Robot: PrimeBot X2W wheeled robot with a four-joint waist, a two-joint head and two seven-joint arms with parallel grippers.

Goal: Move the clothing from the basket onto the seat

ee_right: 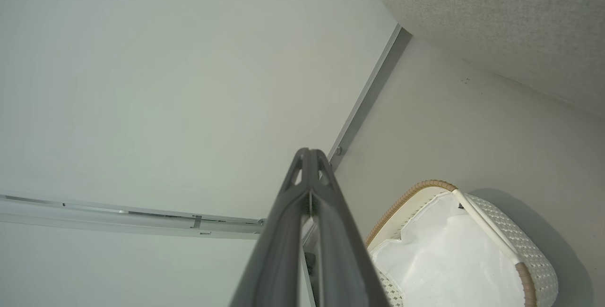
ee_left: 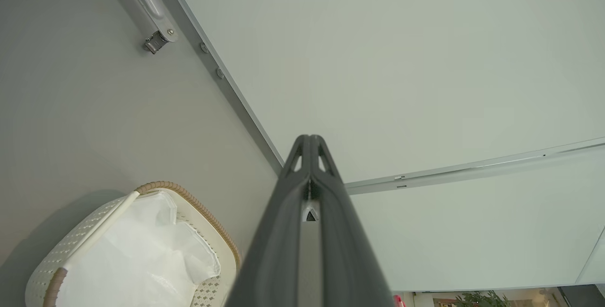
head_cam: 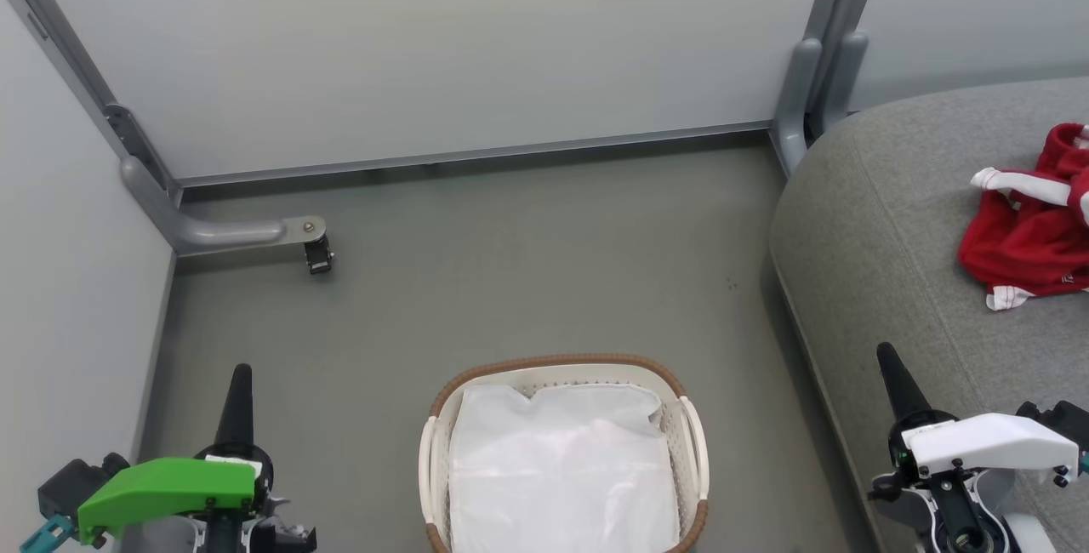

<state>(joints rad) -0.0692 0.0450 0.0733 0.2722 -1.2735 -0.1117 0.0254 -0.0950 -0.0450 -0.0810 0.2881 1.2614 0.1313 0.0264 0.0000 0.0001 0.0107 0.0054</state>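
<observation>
Head view: caster point(head_cam: 319, 257) beyond basket point(head_cam: 557, 362)

clothing point(head_cam: 1031, 230) on seat point(head_cam: 885, 221), right of basket point(head_cam: 557, 363)

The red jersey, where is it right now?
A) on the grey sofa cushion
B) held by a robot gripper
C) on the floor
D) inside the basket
A: the red jersey lies crumpled on the grey sofa cushion, and the laundry basket has just its white liner inside.
</observation>
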